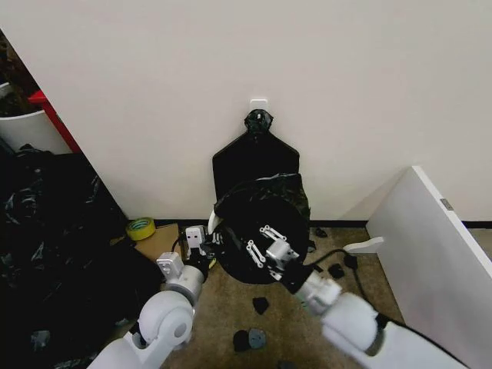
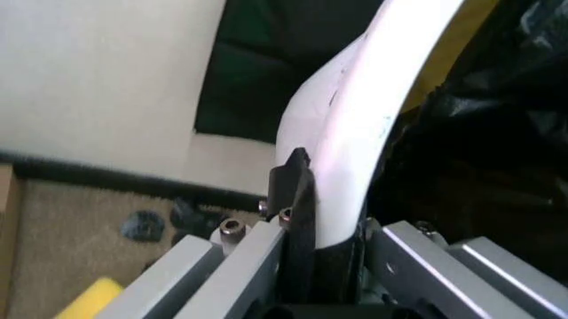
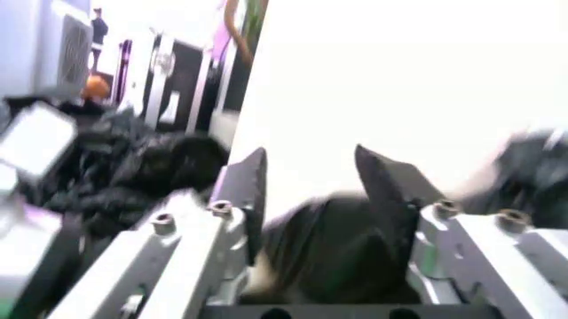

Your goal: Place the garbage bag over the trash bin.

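Black glossy plastic, the garbage bag (image 1: 261,223), covers the mouth of the trash bin (image 1: 213,221), which stands against the wall at my twelve o'clock; from the head camera I see just a pale sliver of the bin at the bag's nine o'clock edge. Above it a flat black sheet (image 1: 255,157) hangs knotted from a white wall hook (image 1: 259,103).

My left wrist camera adds what the head view lacks: the bin's white rolled rim (image 2: 355,133) runs between the left gripper's (image 2: 324,199) jaws, one dark finger (image 2: 297,199) pressed against its outer face, bag plastic bunched on the other side. I judge that gripper closed on the rim.

My right wrist camera shows the right gripper's (image 3: 310,193) two fingers apart, with bag plastic lying between them, ungripped.

Both forearms reach forward from six o'clock, left gripper (image 1: 198,244) at the bin's side, right gripper (image 1: 265,250) over the bag's front.

A yellow tape roll (image 1: 140,227) lies at ten o'clock.
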